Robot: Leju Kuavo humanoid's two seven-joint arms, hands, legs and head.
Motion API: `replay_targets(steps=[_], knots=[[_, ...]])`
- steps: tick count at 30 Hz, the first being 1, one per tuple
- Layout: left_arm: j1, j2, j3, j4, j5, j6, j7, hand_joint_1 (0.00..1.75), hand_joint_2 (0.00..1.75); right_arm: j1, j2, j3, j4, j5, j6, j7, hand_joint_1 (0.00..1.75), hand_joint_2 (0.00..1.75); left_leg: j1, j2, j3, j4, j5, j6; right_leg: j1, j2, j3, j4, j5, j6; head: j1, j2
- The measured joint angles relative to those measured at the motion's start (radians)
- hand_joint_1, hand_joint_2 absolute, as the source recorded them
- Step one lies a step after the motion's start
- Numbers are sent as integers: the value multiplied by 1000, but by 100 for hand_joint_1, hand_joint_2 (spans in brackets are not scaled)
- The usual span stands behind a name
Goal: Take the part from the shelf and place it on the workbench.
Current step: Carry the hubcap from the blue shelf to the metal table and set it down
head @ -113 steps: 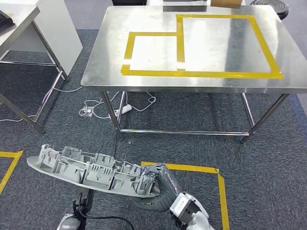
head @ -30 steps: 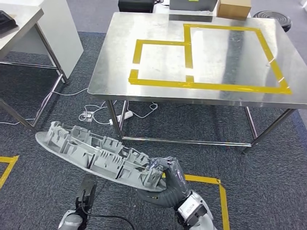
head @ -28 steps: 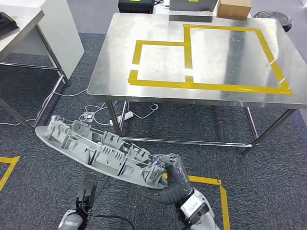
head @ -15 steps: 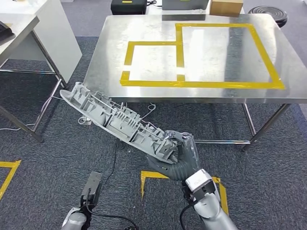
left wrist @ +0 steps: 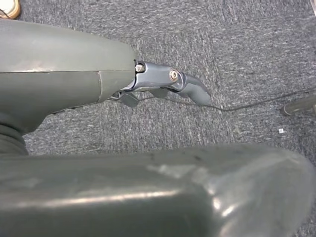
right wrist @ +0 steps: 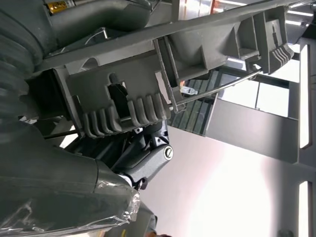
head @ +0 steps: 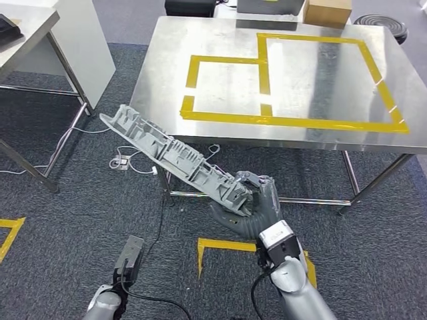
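The part, a long grey ribbed plastic moulding, is gripped at its near end by the right robot hand, whose fingers are wrapped around that end. The part is held in the air in front of the bench, tilted, with its far end raised towards the bench's front left corner and not touching the bench. In the right wrist view the ribbed underside of the part is seen clamped between the thumb and the darker fingers. On the bench top two adjoining rectangles are marked in yellow tape, the smaller one nearer the part. A box stands at the bench's far edge. Under the bench, white cables lie on the grey carpet. The left robot hand hangs low, well in front of the bench, above the carpet; in its wrist view the fingers are seen extended with nothing between them.
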Motion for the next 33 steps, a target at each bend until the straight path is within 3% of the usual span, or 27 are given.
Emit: replay_targets(steps=[2,4,9,11,13,14,15,17,18,19,20,24,26,28,29,30,31,33], knots=[[-1,-1,-3,0,0,0,1,0,0,-5,4,-8,8,14,-28,-1,175,175,-1,-3,12,0,-10,-4,1,0,52,-120,73,-7,0,0],[-5,-2,-5,0,-2,1,1,0,0,-16,10,-15,16,31,-65,-3,175,175,-4,-3,19,0,-20,-11,5,1,108,-222,103,-12,-1,0],[-11,-5,-11,-1,-6,5,6,0,0,-29,20,-34,34,52,-127,-6,175,175,-3,1,20,16,-42,-40,4,5,143,-265,83,-35,-7,0],[-12,-5,-12,-1,-5,5,7,0,0,-29,22,-39,42,57,-133,-7,175,175,-2,5,-24,112,-87,-54,0,4,161,-271,76,-45,-10,0],[-10,-6,-12,-1,-4,5,7,0,0,-27,22,-41,52,62,-134,-9,175,175,0,6,-98,238,-126,-62,-1,6,177,-271,63,-49,-11,0],[-9,-6,-12,-1,-3,5,7,0,0,-24,22,-42,58,63,-134,-9,175,175,0,6,-126,269,-119,-62,-2,7,186,-271,55,-50,-11,0],[-8,-6,-12,-1,-3,5,7,0,0,-22,22,-43,63,63,-134,-9,175,175,0,6,-137,264,-88,-59,-2,9,196,-271,47,-49,-11,0],[-7,-5,-12,-1,-3,5,7,0,0,-18,24,-44,71,61,-134,-9,175,175,-2,6,-119,162,15,-50,-2,11,219,-271,28,-44,-11,0],[-7,-5,-12,-1,-3,5,7,0,0,-18,25,-44,73,61,-134,-9,175,175,-4,7,-102,106,54,-45,0,12,228,-271,19,-39,-10,0],[-7,-6,-12,-1,-3,4,7,0,0,-19,26,-44,75,60,-134,-9,175,175,-6,7,-84,57,74,-40,1,13,234,-271,11,-33,-10,0],[-7,-6,-12,-1,-3,4,7,0,0,-20,28,-44,76,60,-135,-10,175,175,-8,7,-72,27,75,-35,3,13,236,-271,6,-27,-10,0],[-6,-8,-13,-1,-5,8,7,0,0,-21,30,-48,79,60,-152,-22,175,175,-5,2,-57,1,48,-14,3,8,229,-262,-17,-8,-8,0],[-3,-8,-17,-1,-7,10,8,0,0,-20,31,-49,79,61,-164,-34,175,175,-2,2,-48,-3,39,-4,4,5,193,-181,-70,-6,-7,0],[7,-8,-24,-1,-7,10,8,0,0,-12,32,-52,81,62,-176,-41,175,175,-2,2,-34,-3,29,1,5,4,140,-53,-127,-10,-7,0],[13,-8,-26,0,-7,10,8,0,0,-6,32,-54,83,62,-185,-44,175,175,-2,2,-26,-3,24,2,6,4,120,-11,-132,-11,-7,0],[18,-7,-27,0,-6,11,8,0,0,0,32,-57,85,62,-194,-46,175,175,-3,0,-18,-3,19,2,6,4,110,-1,-114,-11,-7,0],[20,-7,-28,0,-6,12,8,0,0,4,32,-59,85,62,-205,-50,175,175,-2,-1,-11,-3,15,1,5,4,113,-27,-72,-9,-7,0],[18,-8,-30,0,-6,13,8,0,0,7,33,-63,81,62,-227,-62,175,175,-2,-4,-1,-4,8,-4,4,3,137,-138,27,-3,-7,0]])
